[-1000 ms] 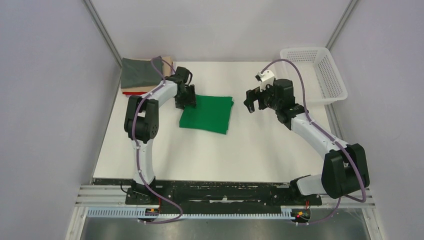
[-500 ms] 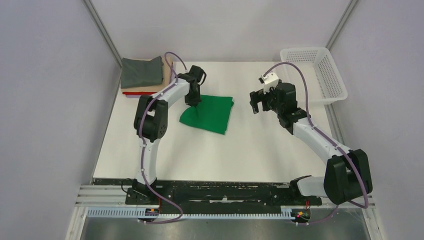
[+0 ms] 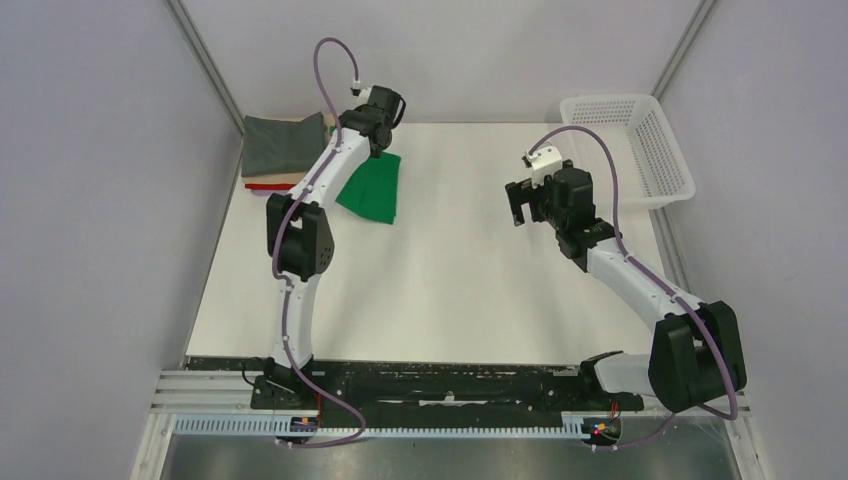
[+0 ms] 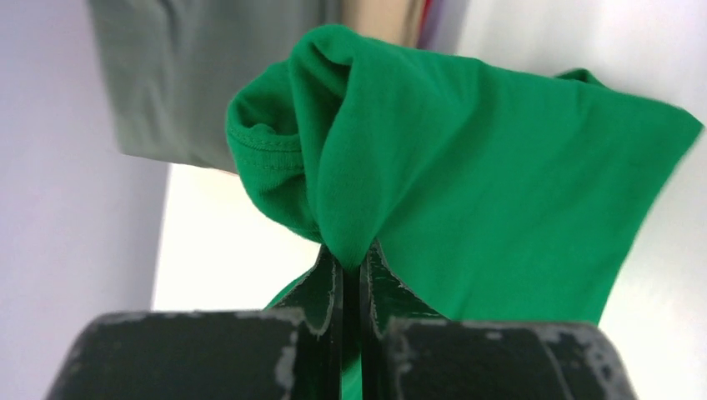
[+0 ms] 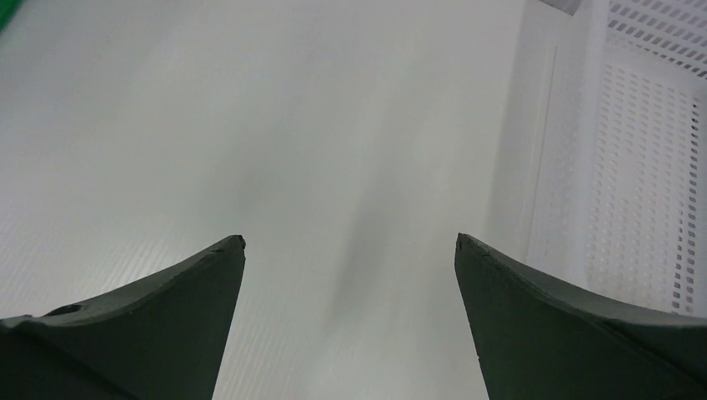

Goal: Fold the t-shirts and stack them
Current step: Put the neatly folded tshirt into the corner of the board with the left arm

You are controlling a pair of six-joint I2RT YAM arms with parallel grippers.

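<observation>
1. The left gripper is clamped on a bunched fold of the plain bright green t-shirt of soft cloth. Its two black fingers are pressed together with only fabric in the thin slit between them.
2. In the top view the green t-shirt hangs from the raised left arm at about 11 o'clock on the flat white table. I cannot tell whether its lower edge touches the surface.
3. At 10 o'clock from it, in the far-left corner, a folded grey shirt lies on a tan folded shirt and a red folded shirt.
4. The right gripper stands spread wide over bare table, holding nothing, well apart from the green cloth.
5. A white plastic mesh basket sits at 2 o'clock from the right gripper, in the far-right corner.
</observation>
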